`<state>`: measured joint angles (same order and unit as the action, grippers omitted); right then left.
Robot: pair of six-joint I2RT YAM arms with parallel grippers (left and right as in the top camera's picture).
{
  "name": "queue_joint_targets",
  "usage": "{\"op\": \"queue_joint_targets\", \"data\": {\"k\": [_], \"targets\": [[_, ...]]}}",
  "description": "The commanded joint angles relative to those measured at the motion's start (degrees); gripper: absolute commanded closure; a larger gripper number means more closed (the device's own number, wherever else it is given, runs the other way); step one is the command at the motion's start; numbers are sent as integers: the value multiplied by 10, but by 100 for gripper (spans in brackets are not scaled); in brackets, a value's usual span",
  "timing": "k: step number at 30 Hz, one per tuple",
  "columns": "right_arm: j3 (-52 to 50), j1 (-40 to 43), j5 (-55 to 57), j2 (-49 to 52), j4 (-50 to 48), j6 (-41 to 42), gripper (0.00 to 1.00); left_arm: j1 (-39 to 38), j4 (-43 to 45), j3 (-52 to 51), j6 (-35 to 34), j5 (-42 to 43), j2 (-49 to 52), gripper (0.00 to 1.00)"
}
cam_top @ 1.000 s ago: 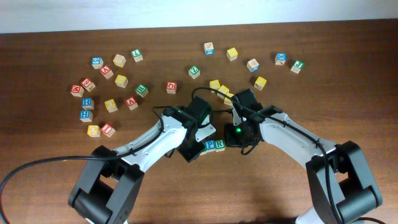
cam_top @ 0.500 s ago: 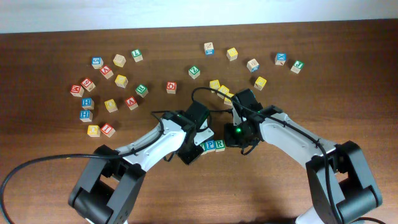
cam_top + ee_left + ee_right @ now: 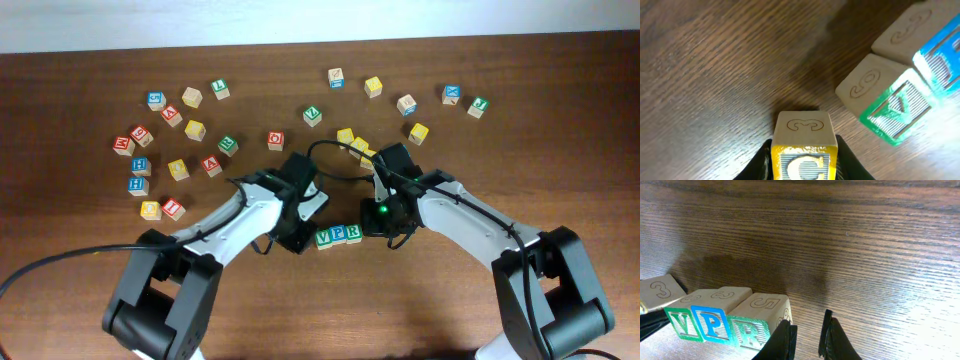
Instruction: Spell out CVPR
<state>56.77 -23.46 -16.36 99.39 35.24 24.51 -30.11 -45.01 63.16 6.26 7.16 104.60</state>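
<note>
My left claw [image 3: 803, 167] pinches yellow-faced wooden C cube [image 3: 803, 132]; green-lettered wooden V cube [image 3: 890, 110] sits ahead-right of claw, gap between. My right claw [image 3: 807, 337] narrow, empty.

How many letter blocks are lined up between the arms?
3: green V, blue P, green R, touching in a line. A yellow C sits apart, between the left fingers.

Brown wooden table [image 3: 560, 140] with scattered letter cubes [image 3: 194, 130] and a V-P-R row [image 3: 338, 236].
</note>
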Motion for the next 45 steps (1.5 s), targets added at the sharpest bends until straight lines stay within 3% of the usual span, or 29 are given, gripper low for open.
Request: {"op": "queue_joint_targets", "data": {"k": [1,6,9,10,11,16,22,30,33,35,36,45], "targets": [[-3,-6,5,4,-2,-5,89,3,5,-5,-76,71,5,78],[-3,-6,5,4,-2,-5,88,3,4,-5,-174,70,5,84],[-3,-6,5,4,-2,-5,89,3,5,-5,-191,69,5,85],[-3,-6,5,4,-2,-5,88,3,5,-5,-191,64,5,82],[-3,-6,5,4,-2,-5,88,3,4,-5,-191,64,5,69],[-3,-6,5,4,-2,-5,88,3,4,-4,-191,64,5,59],[-3,-6,5,4,-2,-5,88,4,-32,26,-191,64,5,57],[-3,-6,5,4,-2,-5,89,66,-173,134,-176,64,5,68],[-3,-6,5,4,-1,-5,89,101,-200,142,-169,55,5,78],[-3,-6,5,4,-1,-4,89,127,-200,125,-169,49,5,98],[-3,-6,5,4,-1,-1,89,129,-194,117,-169,49,5,100],[-3,-6,0,4,5,15,93,113,-65,4,-198,93,5,100]]}}
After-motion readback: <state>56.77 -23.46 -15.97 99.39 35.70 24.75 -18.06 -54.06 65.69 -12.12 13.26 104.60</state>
